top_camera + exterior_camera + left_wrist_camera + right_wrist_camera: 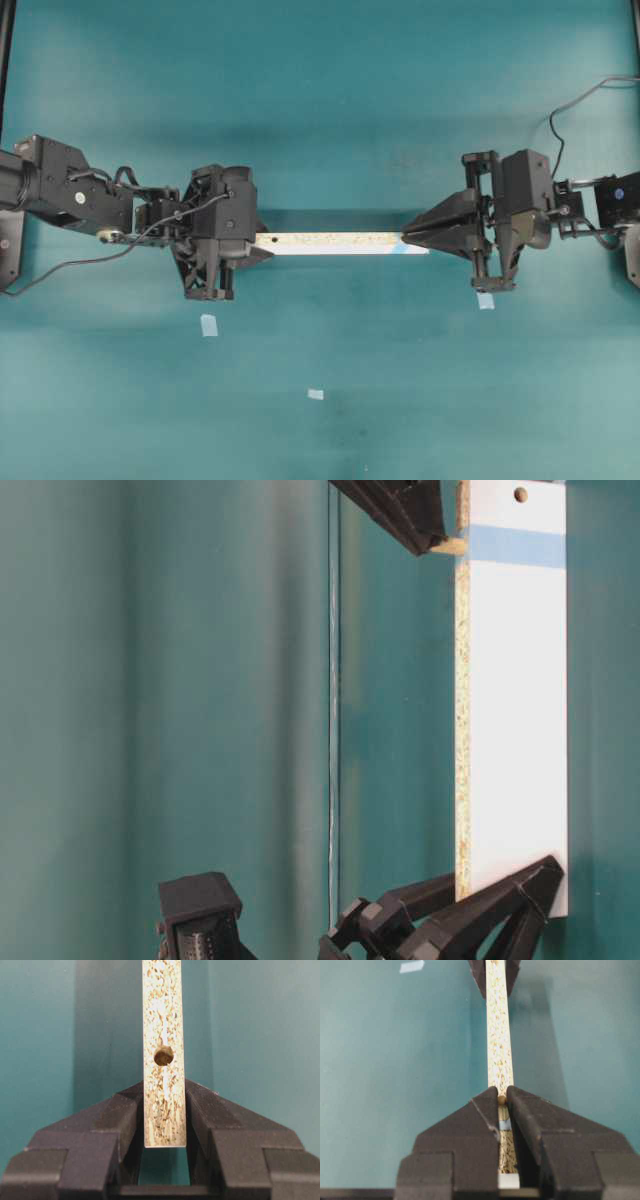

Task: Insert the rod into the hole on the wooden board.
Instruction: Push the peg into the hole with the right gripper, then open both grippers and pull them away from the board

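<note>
Here the left gripper [164,1125] clamps the wooden board [340,243] at its unmarked end, while the right gripper [502,1101], jaws closed, pinches the rod [502,1100] above the board's blue-marked end.

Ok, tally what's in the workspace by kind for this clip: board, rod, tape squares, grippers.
wooden board: 1
rod: 1
pale blue tape squares: 3
grippers, left gripper and right gripper: 2
Total: 7
</note>
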Tool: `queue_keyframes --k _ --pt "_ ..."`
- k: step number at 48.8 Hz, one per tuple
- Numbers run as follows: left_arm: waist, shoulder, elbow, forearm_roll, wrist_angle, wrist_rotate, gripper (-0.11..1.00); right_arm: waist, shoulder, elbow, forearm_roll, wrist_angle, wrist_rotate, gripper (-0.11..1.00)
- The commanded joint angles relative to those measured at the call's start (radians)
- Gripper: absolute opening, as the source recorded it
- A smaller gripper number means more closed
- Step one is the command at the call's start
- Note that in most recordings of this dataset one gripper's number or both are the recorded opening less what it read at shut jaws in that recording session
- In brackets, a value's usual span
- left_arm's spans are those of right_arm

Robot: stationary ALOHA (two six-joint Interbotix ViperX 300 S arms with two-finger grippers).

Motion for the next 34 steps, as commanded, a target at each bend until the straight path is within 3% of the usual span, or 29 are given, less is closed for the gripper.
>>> queue_keyframes --k 1,23,30,32,34 --pt "-0.006 -0.012 -0.003 0.002 0.005 -0.008 0.32 0.011 0.000 -0.014 0.002 0.012 0.000 0.10" --pt "-0.006 -0.020 -0.003 0.002 0.000 -0.006 0.32 0.025 0.029 -0.026 0.002 0.032 0.011 0.10" --pt "-0.005 -0.021 -0.008 0.002 0.002 -0.011 0.32 0.025 -0.003 -0.026 0.002 0.109 0.017 0.10" --pt "-0.005 -0.021 -0.012 0.002 0.003 -0.009 0.35 0.025 -0.015 -0.028 0.002 0.137 0.017 0.10" --pt "-0.006 -0.020 -0.017 0.002 0.003 -0.009 0.46 0.026 -0.029 -0.029 0.002 0.167 0.012 0.10"
